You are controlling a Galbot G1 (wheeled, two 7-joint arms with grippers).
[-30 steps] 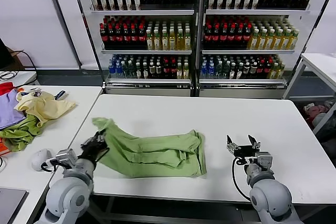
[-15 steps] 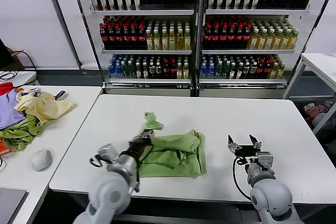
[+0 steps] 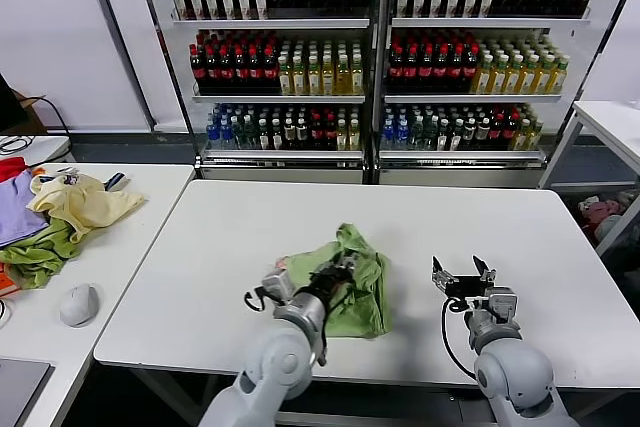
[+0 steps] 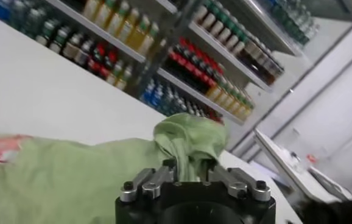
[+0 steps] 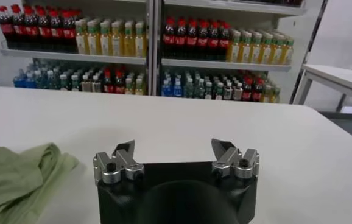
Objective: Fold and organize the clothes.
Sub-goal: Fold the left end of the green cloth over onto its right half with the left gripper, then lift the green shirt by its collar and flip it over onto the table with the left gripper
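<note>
The left claw grips a bunched fold of the green shirt on the desk; the right claw rests spread wide nearby.

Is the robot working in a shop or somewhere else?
Probably a lab made to look like a shop. Shelves of drink bottles stand behind plain white tables. A green shirt is being folded, and there is a pile of clothes and a computer mouse.
</note>
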